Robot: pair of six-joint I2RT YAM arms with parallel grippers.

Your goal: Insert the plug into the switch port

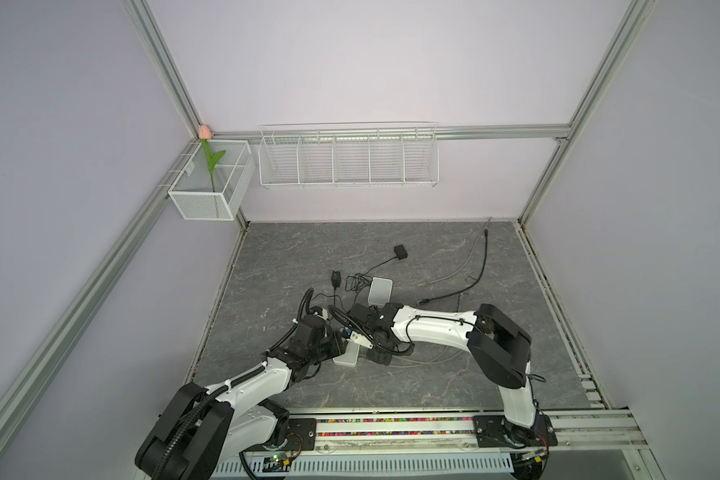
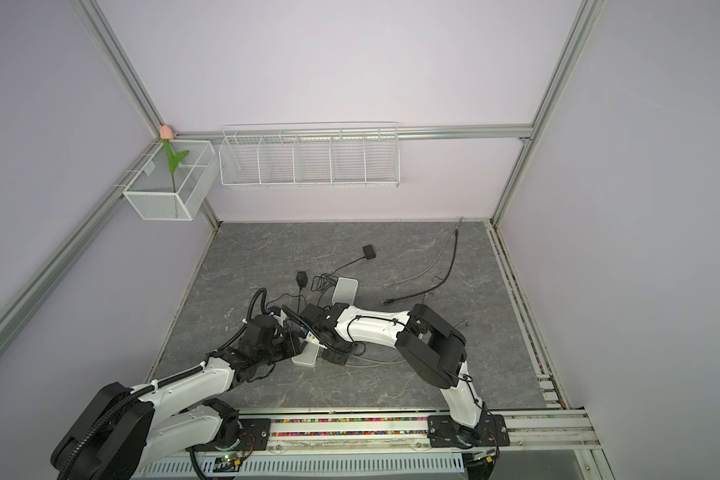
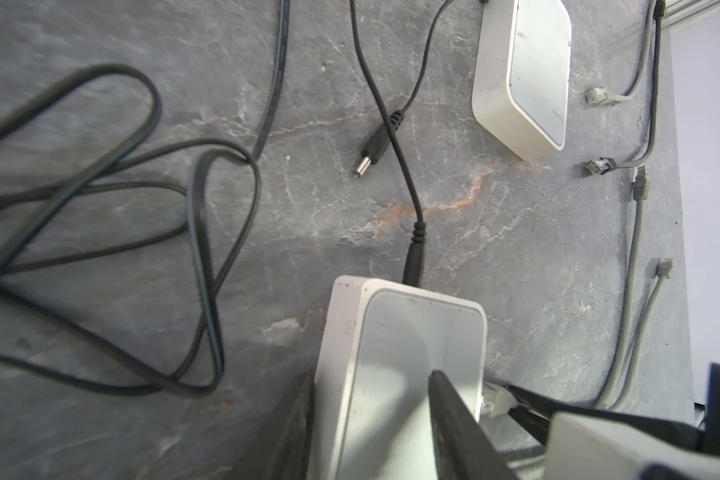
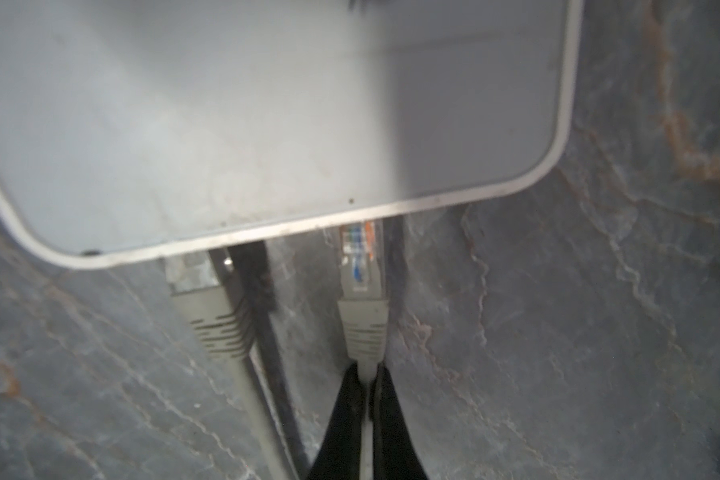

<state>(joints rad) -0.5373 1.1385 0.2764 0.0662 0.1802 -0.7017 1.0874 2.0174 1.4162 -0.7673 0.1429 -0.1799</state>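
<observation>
switch point(image 3: 391, 365): white shell, pale grey top | plug point(image 4: 361, 316): grey boot, clear tip (orange, blue, green wires inside) | tabletop point(image 3: 516, 249): dark grey marbled, white and rust veins | power cable point(image 3: 414, 262): black

No text legible anywhere. Switch point(image 3: 395, 345) top face: faint marks near the edge, possibly symbols, too blurred to read.

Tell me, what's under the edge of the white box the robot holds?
Two grey plug tips go under the edge of the switch: the plug held by the right hand, and a second plug beside its own dark shadow. The ports themselves are covered by its top.
</observation>
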